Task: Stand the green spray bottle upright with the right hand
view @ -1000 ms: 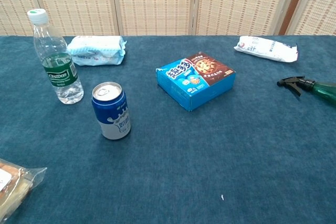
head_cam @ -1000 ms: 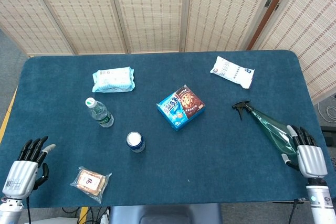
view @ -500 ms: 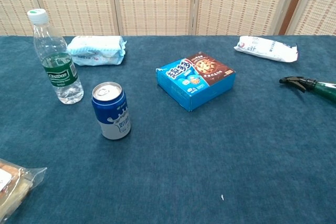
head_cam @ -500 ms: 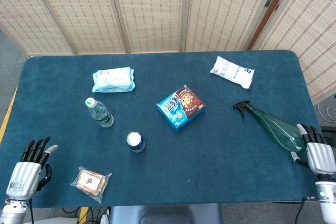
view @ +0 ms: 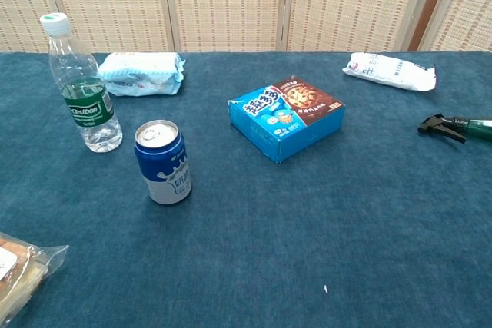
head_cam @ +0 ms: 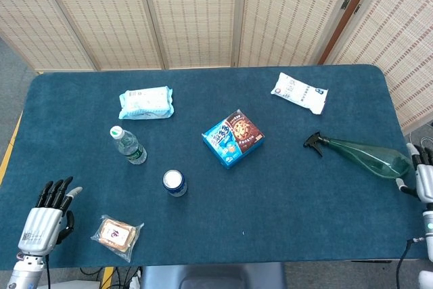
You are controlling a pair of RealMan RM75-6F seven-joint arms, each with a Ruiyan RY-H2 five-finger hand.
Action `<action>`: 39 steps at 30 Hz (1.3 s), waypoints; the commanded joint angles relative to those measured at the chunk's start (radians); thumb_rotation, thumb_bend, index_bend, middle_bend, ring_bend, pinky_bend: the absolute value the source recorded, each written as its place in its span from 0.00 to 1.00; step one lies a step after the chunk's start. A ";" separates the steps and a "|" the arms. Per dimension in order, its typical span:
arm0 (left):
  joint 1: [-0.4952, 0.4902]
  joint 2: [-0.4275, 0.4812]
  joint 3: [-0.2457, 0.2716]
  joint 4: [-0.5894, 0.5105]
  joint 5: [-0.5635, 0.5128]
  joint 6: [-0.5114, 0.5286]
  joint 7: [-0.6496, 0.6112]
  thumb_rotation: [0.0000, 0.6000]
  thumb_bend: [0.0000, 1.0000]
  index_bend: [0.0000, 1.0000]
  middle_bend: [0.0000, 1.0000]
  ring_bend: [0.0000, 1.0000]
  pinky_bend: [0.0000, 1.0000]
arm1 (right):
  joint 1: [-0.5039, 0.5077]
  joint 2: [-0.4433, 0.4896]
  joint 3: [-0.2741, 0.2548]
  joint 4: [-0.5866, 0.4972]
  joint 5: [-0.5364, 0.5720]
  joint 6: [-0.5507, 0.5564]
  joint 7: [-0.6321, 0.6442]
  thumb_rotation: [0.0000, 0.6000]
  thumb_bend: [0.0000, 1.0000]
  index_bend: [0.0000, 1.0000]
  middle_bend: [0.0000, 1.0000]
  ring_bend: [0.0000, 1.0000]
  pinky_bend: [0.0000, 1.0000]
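Green spray bottle [head_cam: 369,157] lies flat, its base against the right hand [head_cam: 423,179]; can't tell if the fingers grip.

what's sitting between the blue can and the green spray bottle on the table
The blue cookie box lies roughly between the blue can and the green spray bottle, a bit behind the direct line. The head view shows it best.
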 commanded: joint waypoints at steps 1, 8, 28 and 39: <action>-0.009 -0.011 -0.007 0.009 -0.015 -0.018 -0.003 1.00 0.74 0.18 0.07 0.07 0.00 | 0.030 0.016 0.015 0.032 0.011 -0.045 -0.005 1.00 0.21 0.00 0.12 0.02 0.17; -0.012 -0.010 -0.014 0.006 -0.032 -0.026 0.004 1.00 0.74 0.18 0.07 0.07 0.00 | 0.059 0.039 0.039 0.020 0.022 -0.032 0.063 1.00 0.21 0.00 0.12 0.02 0.17; 0.007 0.012 0.022 0.048 0.027 0.024 -0.098 1.00 0.74 0.18 0.07 0.07 0.00 | 0.026 0.159 0.002 -0.389 -0.031 0.172 -0.329 1.00 0.21 0.00 0.17 0.08 0.18; 0.002 0.055 0.030 0.071 0.046 0.029 -0.154 1.00 0.74 0.18 0.07 0.07 0.00 | 0.103 0.310 -0.046 -0.656 -0.090 0.082 -0.621 1.00 0.21 0.06 0.22 0.12 0.25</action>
